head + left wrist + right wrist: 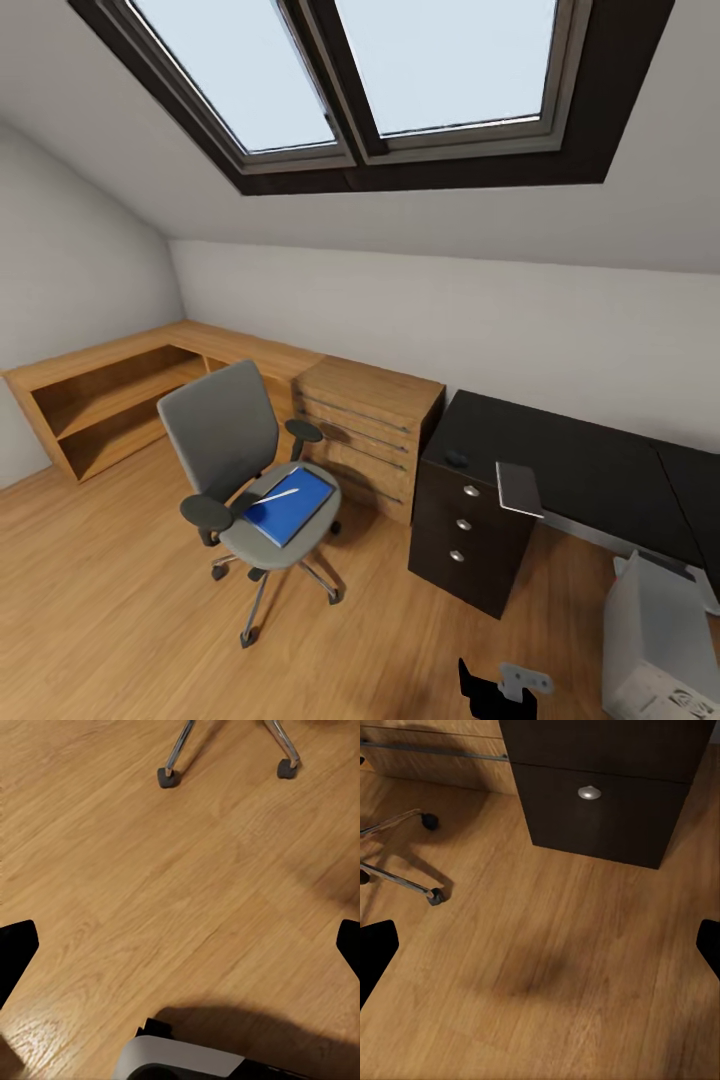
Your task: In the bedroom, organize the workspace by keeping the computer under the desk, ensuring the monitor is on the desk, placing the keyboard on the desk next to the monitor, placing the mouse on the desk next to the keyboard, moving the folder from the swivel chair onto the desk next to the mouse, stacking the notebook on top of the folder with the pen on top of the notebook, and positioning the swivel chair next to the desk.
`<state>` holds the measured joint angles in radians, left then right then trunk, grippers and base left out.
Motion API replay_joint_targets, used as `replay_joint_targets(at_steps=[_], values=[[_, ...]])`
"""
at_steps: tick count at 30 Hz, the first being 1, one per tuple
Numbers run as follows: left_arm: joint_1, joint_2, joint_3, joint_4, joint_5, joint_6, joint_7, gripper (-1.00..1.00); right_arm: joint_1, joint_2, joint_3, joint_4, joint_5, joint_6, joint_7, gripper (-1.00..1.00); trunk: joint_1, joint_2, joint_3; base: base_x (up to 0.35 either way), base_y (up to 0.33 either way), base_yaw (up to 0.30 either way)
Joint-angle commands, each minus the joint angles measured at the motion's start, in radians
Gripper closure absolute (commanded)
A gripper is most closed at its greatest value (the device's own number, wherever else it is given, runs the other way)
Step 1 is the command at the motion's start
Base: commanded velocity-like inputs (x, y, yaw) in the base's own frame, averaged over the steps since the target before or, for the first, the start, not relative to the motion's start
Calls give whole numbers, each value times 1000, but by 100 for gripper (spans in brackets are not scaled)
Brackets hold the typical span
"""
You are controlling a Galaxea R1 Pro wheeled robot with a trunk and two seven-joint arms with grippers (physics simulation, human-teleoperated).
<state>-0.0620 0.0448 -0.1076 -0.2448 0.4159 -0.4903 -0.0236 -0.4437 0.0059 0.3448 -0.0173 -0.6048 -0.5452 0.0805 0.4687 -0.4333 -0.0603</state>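
The grey swivel chair [228, 440] stands on the floor left of the black desk [570, 455]. On its seat lies the blue folder [292, 508] with the whitish pen [277, 495] across it. The dark grey notebook [520, 488] overhangs the desk's near edge above the drawers [462, 525]. A small dark object, perhaps the mouse [457, 460], rests on the desk corner. The light grey computer [658, 640] sits on the floor at lower right. Monitor and keyboard are out of view. My left gripper [180, 952] and right gripper [540, 952] hang open over bare floor.
Low wooden shelving [105, 395] and a wooden drawer chest [365, 425] line the wall behind the chair. Chrome chair legs with casters [166, 776] lie ahead of the left gripper. A black drawer front with a silver knob [589, 793] faces the right gripper.
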Motion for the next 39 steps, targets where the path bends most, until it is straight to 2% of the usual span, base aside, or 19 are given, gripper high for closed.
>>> replay_joint_targets(at_steps=[1, 10, 25, 30, 39], values=[[-1, 1, -7, 1, 11, -4, -2, -100, -1, 0, 2, 2, -11, -4, 8, -100, -3, 5, 1, 0, 0, 0], [-1, 2, -6, 1, 10, -5, -3, -100, -1, 1, 2, 2, -12, -4, 8, -100, -7, 12, 4, 0, 0, 61], [-1, 3, -6, 1, 9, -5, -4, -100, -1, 2, 2, 2, -12, -4, 8, -100, -7, 12, 4, 8, 0, 247], [-1, 3, -6, 1, 9, -5, -4, -100, -1, 2, 2, 2, -12, -4, 8, -100, -7, 12, 4, 187, 0, 222], [-1, 3, -6, 1, 9, -5, -4, -100, -1, 1, 2, 2, -12, -4, 8, -100, -7, 12, 4, 307, 0, 49]])
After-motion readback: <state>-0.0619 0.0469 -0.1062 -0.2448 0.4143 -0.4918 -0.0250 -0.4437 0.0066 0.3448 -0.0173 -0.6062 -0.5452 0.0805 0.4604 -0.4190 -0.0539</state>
